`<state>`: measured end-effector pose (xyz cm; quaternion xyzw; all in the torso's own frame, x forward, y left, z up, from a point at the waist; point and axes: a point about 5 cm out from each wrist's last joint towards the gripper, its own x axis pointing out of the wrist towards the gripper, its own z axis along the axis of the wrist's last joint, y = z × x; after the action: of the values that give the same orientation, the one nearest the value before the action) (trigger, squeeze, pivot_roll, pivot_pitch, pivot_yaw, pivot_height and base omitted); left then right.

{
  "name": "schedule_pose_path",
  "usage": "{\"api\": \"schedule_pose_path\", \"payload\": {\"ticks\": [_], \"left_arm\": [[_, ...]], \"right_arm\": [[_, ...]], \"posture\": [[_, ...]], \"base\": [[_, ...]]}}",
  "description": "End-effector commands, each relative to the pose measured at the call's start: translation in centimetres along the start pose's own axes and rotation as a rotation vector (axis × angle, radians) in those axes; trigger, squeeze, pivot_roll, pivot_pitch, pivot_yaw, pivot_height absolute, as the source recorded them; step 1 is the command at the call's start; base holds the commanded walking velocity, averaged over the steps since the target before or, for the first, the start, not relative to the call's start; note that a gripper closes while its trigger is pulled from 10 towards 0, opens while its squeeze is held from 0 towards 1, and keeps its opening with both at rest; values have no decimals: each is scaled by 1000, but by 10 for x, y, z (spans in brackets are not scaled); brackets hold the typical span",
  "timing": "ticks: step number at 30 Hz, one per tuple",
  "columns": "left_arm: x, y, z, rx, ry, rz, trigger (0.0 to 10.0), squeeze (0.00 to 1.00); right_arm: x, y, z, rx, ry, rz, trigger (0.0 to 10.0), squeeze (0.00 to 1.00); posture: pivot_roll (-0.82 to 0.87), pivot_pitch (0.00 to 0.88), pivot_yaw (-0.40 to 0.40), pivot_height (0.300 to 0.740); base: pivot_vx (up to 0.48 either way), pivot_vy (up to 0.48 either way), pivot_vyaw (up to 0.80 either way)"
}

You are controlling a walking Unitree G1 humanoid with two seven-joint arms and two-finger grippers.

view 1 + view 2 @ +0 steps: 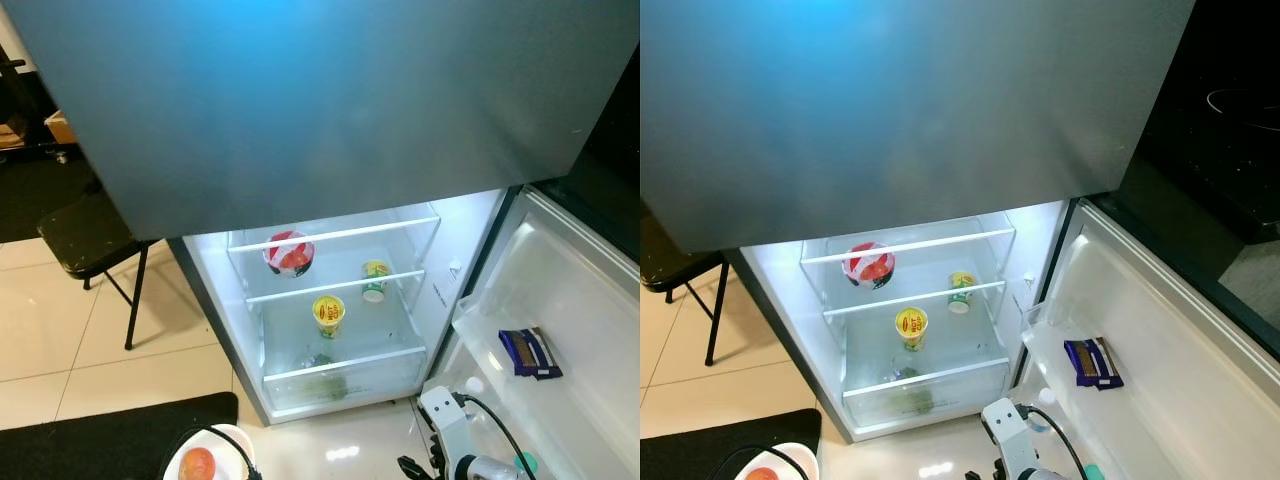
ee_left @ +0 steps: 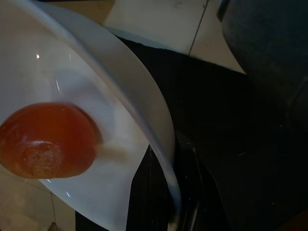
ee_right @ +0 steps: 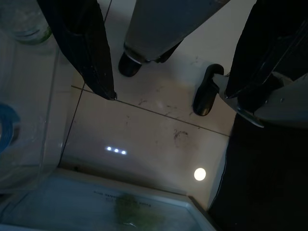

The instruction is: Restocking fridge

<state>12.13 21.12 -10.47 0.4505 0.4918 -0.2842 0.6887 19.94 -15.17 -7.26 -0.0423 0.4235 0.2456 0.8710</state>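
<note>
Fridge [image 1: 455, 268] open and part-stocked, cups on its shelves, chocolate bars [image 1: 530, 352] in its door; left gripper [image 2: 183, 202] pinching plate [image 2: 96, 62] with orange fruit [image 2: 45, 139] below the fridge, unloaded yet; right gripper [image 3: 168, 62] spread, empty.

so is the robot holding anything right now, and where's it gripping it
The left gripper holds a white plate by its rim, with an orange-red fruit on it. The right gripper is open over the floor, holding nothing.

Open lit fridge [image 1: 440, 290], white plate [image 2: 134, 96] carrying an orange-red fruit [image 2: 45, 142], low at left
</note>
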Motion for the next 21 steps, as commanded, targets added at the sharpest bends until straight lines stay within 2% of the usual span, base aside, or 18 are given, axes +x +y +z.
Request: {"api": "schedule_pose_path", "payload": {"ticks": [1,21], "left_arm": [[0,-1,-2,3,8,5,10000,0],[0,0,0,14,0,5,10000,0]], "right_arm": [[1,1,2,8,-16,5,10000,0],[1,1,4,8,-25,13,10000,0]], "posture": [[-73,0,21,740],[-79,0,23,740]], "base": [[274,0,0],[277,0,0]]}}
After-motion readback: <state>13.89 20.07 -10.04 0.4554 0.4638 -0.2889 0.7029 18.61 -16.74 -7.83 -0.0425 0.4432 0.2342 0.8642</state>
